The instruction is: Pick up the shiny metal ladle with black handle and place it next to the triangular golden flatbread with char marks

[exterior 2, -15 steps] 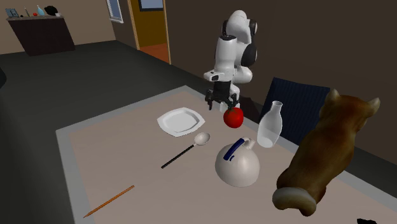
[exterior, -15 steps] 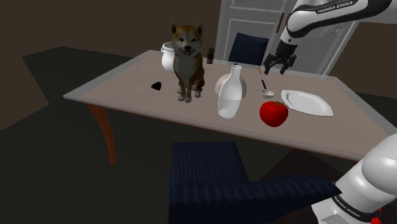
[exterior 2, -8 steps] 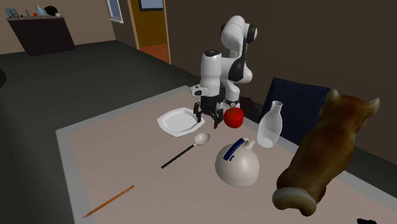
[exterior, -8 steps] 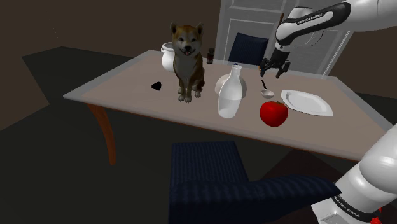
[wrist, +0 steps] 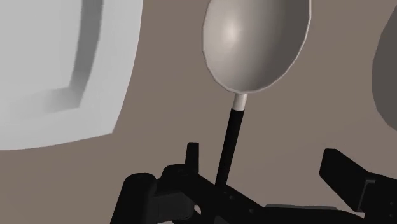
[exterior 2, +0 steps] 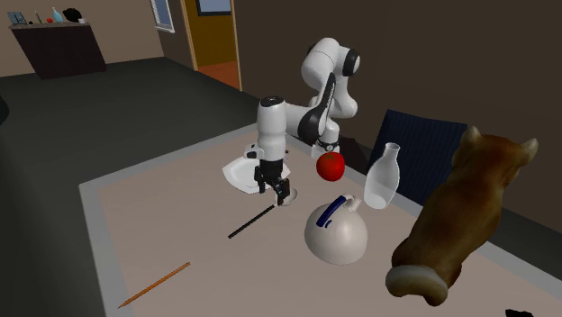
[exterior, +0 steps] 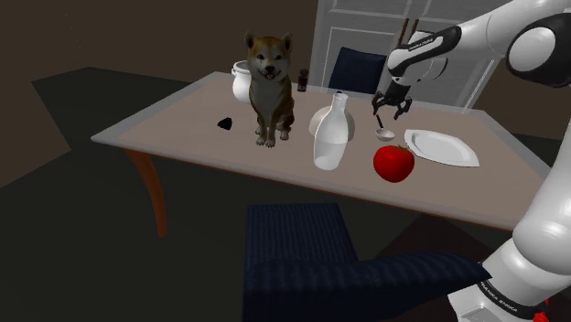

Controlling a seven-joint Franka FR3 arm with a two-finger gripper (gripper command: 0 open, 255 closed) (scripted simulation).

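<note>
The gripper (exterior 2: 276,187) hangs low over the ladle (wrist: 257,46), jaws apart astride its black handle, seemingly not touching it, just beside the white plate (wrist: 57,70).

1. Wrist view: ladle (wrist: 254,44) bowl clipped by the frame edge; handle end lost behind the claw (wrist: 261,153) body.
2. Second exterior view: ladle bowl hidden by the claw; plate (exterior 2: 240,172) partly behind the arm (exterior 2: 270,126).
3. Dog figure (exterior 2: 459,216) whole, near that frame's right edge.
4. Small black thing (exterior: 224,123) on the counter (exterior: 174,123), shoulder view's left of the dog: too small to tell.
</note>
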